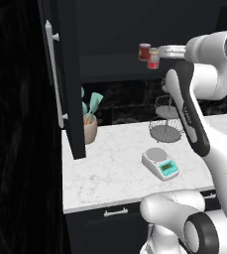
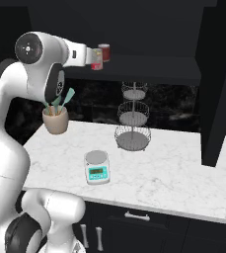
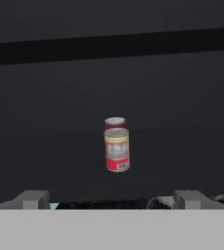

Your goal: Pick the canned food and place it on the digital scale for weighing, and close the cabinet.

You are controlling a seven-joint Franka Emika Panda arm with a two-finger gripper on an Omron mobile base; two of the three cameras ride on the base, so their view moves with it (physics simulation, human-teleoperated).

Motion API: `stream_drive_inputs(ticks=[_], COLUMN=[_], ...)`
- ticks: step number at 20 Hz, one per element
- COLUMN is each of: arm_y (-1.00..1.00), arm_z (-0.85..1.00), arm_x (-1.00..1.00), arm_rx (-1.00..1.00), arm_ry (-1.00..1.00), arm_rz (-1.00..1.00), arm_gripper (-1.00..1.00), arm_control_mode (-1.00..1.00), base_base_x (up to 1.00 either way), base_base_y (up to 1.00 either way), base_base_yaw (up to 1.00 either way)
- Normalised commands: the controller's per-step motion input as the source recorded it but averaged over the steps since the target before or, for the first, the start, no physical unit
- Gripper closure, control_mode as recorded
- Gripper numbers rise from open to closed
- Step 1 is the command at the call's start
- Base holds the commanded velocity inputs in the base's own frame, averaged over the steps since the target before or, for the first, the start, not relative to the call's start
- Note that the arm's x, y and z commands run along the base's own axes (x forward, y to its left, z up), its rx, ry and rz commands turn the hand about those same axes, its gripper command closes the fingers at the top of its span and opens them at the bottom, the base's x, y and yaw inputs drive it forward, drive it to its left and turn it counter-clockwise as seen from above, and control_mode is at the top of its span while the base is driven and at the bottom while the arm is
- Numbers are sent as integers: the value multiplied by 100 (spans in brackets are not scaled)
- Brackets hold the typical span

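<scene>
While the gripper [image 3: 111, 197] is spread wide, the tin [image 3: 117, 150] is seen ahead on the cabinet [image 1: 65, 89] shelf, ungripped.

tiered wire basket [image 2: 132, 118] and utensil pot [image 2: 55, 120] on marble counter [image 2: 173, 173].

Robot arm [image 1: 199, 124]: glossy white rounded link shells joined by dark grey to black joint bands. Circular dark end caps mark the wrist and forearm joints. The gripper [image 3: 111, 199] ends in two small grey blocky finger tips.
</scene>
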Motion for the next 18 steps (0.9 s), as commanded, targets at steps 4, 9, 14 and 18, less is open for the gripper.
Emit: stream_drive_inputs(ticks=[4, 9, 14, 18], arm_y=[0, 1, 0, -1], arm_z=[0, 0, 1, 0], arm_x=[69, 39, 41, 57], arm_rx=[0, -2, -1, 0], arm_ry=[5, 0, 0, 1], arm_rz=[0, 0, 0, 0], arm_gripper=[-100, -100, -100, -100], arm_control_mode=[-100, -100, -100, -100], base_base_x=[0, 0, 0, 0], base_base_y=[0, 0, 0, 0], base_base_yaw=[0, 0, 0, 0])
